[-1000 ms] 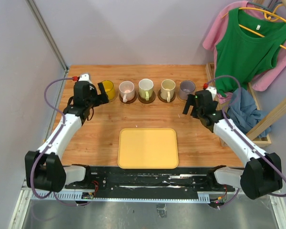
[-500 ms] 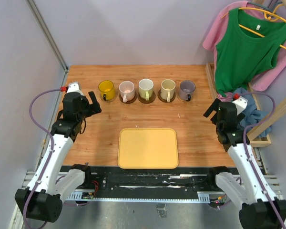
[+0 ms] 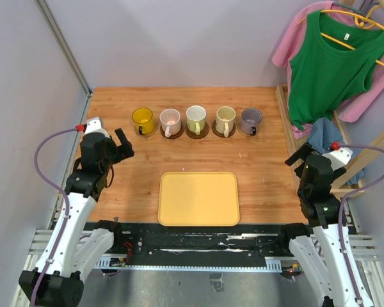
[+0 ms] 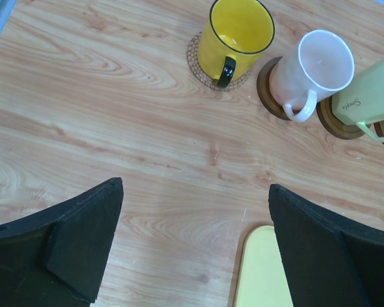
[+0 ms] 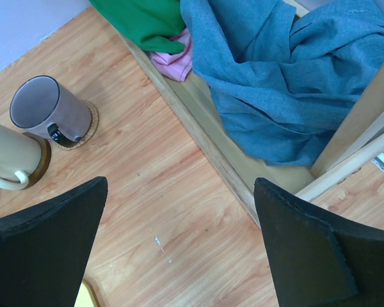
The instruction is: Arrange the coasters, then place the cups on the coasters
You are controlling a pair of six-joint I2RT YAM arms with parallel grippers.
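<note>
Five cups stand in a row at the back of the table, each on a coaster: yellow cup, pink cup, green-white cup, cream cup, grey-purple cup. The yellow cup rests on a tan coaster, the pink cup on a dark coaster. A tan coaster lies under the grey-purple cup. My left gripper hangs open and empty, left of the row. Near the right edge, my right gripper is open and empty.
A yellow rectangular tray lies in the near middle of the table. A wooden rack rail runs along the right edge with blue cloth piled on it. Green and pink garments hang above.
Both arms have drawn back from the cup row, the left one away from the yellow cup and the right one away from the grey-purple cup. Both grippers stayed open.
</note>
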